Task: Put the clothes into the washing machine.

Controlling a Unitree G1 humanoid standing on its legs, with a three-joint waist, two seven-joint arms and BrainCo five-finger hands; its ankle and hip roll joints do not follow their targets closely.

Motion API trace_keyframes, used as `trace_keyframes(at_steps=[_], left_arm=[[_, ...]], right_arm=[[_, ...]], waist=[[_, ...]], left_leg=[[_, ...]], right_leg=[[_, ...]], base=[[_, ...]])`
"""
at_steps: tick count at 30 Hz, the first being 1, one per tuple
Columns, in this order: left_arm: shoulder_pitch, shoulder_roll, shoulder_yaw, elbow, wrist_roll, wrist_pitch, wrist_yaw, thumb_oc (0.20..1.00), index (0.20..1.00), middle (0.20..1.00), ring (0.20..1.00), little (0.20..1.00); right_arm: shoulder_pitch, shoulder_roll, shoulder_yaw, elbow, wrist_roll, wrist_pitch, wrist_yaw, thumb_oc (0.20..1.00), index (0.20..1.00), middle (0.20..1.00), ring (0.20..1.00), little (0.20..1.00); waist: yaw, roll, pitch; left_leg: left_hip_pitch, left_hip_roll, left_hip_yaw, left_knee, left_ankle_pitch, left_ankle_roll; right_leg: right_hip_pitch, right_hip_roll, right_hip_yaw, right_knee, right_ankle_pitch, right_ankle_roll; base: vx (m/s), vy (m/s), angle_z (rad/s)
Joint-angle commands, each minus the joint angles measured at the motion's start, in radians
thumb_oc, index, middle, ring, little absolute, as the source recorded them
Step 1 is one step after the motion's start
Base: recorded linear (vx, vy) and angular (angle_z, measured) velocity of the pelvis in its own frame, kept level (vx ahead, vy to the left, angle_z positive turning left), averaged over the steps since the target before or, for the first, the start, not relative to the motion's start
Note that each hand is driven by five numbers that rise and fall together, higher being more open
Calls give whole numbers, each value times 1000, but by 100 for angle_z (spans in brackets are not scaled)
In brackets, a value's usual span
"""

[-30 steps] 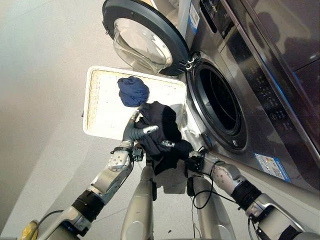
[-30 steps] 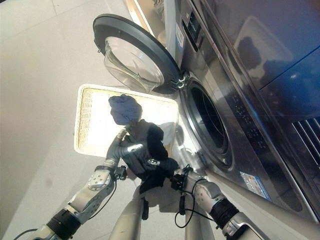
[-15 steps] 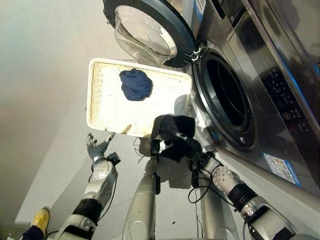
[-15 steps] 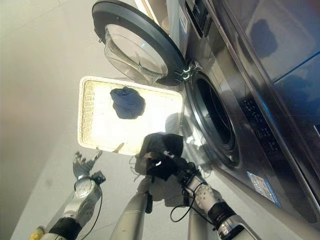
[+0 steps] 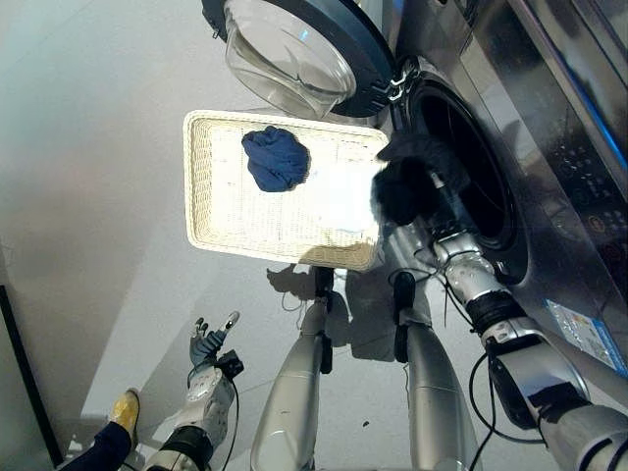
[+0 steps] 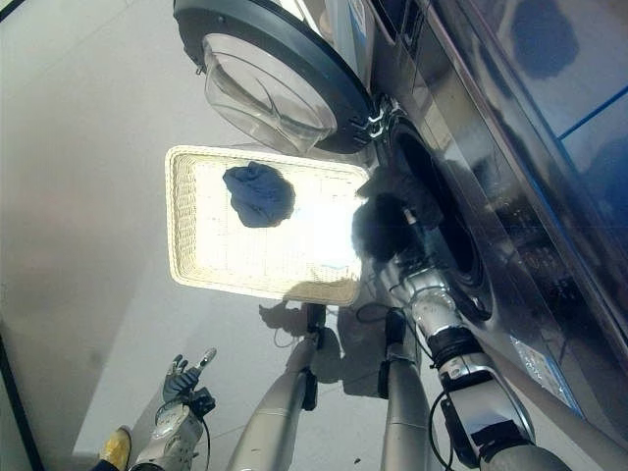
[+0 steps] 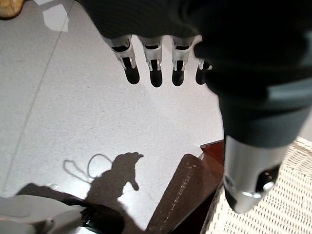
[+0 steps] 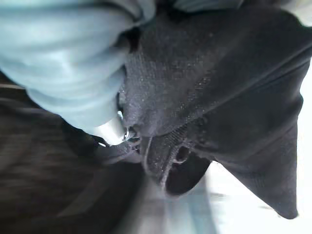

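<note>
At washer [image 5: 549, 118] mouth: right hand [image 5: 439, 201] clutching black garment [image 5: 407, 182]
Basket [image 5: 211, 211]: blue cloth [image 5: 276, 159]
Left hand [image 5: 208, 343]: low, fingers spread, empty

You have the washing machine [image 5: 549, 128] with its round opening [image 5: 471, 167] uncovered; the door [image 5: 294, 49] is swung wide to the side and hangs over the far edge of the white basket [image 5: 211, 196]. The black garment [image 5: 412, 177] bunched in your right hand [image 5: 439, 201] blocks the opening's near rim. The basket sits just beside the machine's front, and bare floor [image 5: 88, 196] spreads around your left hand [image 5: 209, 343].
</note>
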Motion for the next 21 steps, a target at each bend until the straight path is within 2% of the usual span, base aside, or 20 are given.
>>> trace_keyframes(at_steps=[1, 2, 4, 5, 6, 7, 8, 12, 13, 15, 16, 17, 18, 19, 20, 21], left_arm=[[57, 0, -3, 33, 15, -5, -34, 1000, 1000, 1000, 1000, 1000], [57, 5, 1, 35, 18, -1, -44, 1000, 1000, 1000, 1000, 1000], [54, 23, 1, 40, 27, 16, -61, 1000, 1000, 1000, 1000, 1000], [51, 29, -1, 39, 26, 20, -65, 1000, 1000, 1000, 1000, 1000], [51, 38, -8, 34, 22, 29, -70, 1000, 1000, 1000, 1000, 1000], [51, 43, -14, 28, 16, 31, -72, 1000, 1000, 1000, 1000, 1000], [55, 51, -18, 18, 13, 34, -80, 1000, 1000, 1000, 1000, 1000], [53, 64, -33, -11, 9, 57, -88, 1000, 1000, 1000, 1000, 1000], [49, 68, -46, -24, 1, 68, -91, 1000, 1000, 1000, 1000, 1000], [43, 75, -57, -38, 1, 87, -97, 1000, 1000, 1000, 1000, 1000], [39, 75, -65, -44, 1, 91, -100, 1000, 1000, 1000, 1000, 1000], [36, 76, -69, -49, -3, 98, -101, 1000, 1000, 1000, 1000, 1000], [31, 77, -77, -58, -4, 108, -106, 1000, 1000, 1000, 1000, 1000], [28, 77, -82, -65, 0, 112, -107, 1000, 1000, 1000, 1000, 1000], [18, 77, -99, -78, 8, 121, -107, 1000, 1000, 1000, 1000, 1000], [16, 78, -105, -85, 12, 127, -107, 1000, 1000, 1000, 1000, 1000]], right_arm=[[-133, -163, -97, -77, 3, -393, -19, 200, 200, 200, 200, 200], [-150, -187, -126, -85, 0, -451, -39, 200, 200, 200, 200, 200], [-187, -255, -183, -75, -10, -619, -117, 200, 200, 200, 200, 200], [-206, -291, -204, -65, -22, -682, -163, 200, 200, 200, 200, 200], [-224, -347, -225, -37, -50, -781, -255, 200, 200, 200, 200, 200], [-230, -380, -234, -30, -77, -818, -324, 200, 200, 200, 200, 200], [-230, -437, -256, -6, -111, -882, -422, 200, 200, 200, 200, 200], [-208, -559, -295, 66, -179, -984, -688, 200, 200, 200, 200, 200], [-194, -592, -307, 92, -171, -981, -763, 200, 200, 200, 200, 200], [-154, -611, -316, 106, -78, -936, -744, 200, 200, 200, 200, 200], [-142, -600, -318, 86, 17, -864, -673, 762, 762, 762, 762, 762], [-125, -589, -323, 74, 167, -783, -537, 1000, 1000, 1000, 1000, 1000], [-103, -561, -318, 88, 393, -612, -348, 1000, 1000, 1000, 1000, 1000], [-100, -540, -323, 117, 464, -498, -245, 1000, 1000, 1000, 1000, 1000], [-99, -478, -296, 108, 464, -281, -203, 1000, 1000, 1000, 1000, 1000], [-98, -458, -279, 99, 464, -229, -190, 1000, 1000, 1000, 1000, 1000]], waist=[[-25, 77, -11], [-25, 77, -11], [-29, 75, -11], [-32, 75, -11], [-39, 72, -11], [-42, 72, -11], [-49, 69, -11], [-61, 62, -11], [-66, 60, -11], [-66, 59, -11], [-67, 60, -11], [-67, 60, -11], [-64, 60, -11], [-60, 61, -11], [-50, 62, -11], [-46, 63, -11]], left_leg=[[-16, -104, 14, 85, -81, 28], [-27, -104, 15, 89, -73, 29], [-22, -106, 16, 97, -90, 31], [-32, -107, 17, 99, -81, 33], [-28, -107, 18, 105, -94, 33], [-31, -107, 19, 108, -97, 33], [-36, -108, 19, 113, -99, 34], [-59, -102, 20, 131, -92, 34], [-66, -101, 14, 138, -93, 33], [-73, -100, 11, 151, -93, 32], [-75, -100, 9, 154, -92, 32], [-77, -99, 9, 160, -93, 31], [-73, -102, 9, 167, -107, 31], [-84, -104, 9, 169, -95, 33], [-91, -106, 7, 171, -94, 35], [-94, -107, 6, 170, -93, 36]], right_leg=[[76, -10, -62, -216, 116, 48], [66, -8, -62, -214, 126, 47], [70, -5, -57, -200, 108, 49], [62, -3, -57, -202, 121, 48], [64, -1, -55, -195, 109, 48], [61, 0, -53, -191, 107, 48], [55, 3, -50, -185, 107, 47], [37, 7, -45, -169, 116, 44], [31, 10, -39, -158, 111, 42], [24, 11, -36, -141, 107, 40], [23, 11, -35, -136, 105, 39], [21, 8, -37, -131, 103, 38], [24, 4, -39, -122, 88, 39], [17, 2, -42, -126, 100, 37], [15, 0, -46, -128, 101, 36], [14, -1, -47, -130, 103, 36]], base=[[45, -54, -3], [47, -81, 0], [39, -94, 1], [62, -89, 5], [38, -61, 7], [78, -61, 8], [16, -36, 6], [32, -34, -1], [80, -53, 3], [75, -46, 10], [58, -33, 10], [87, -49, 5], [33, -57, -2], [20, -107, -3], [-26, -98, -2], [4, -93, 2]])
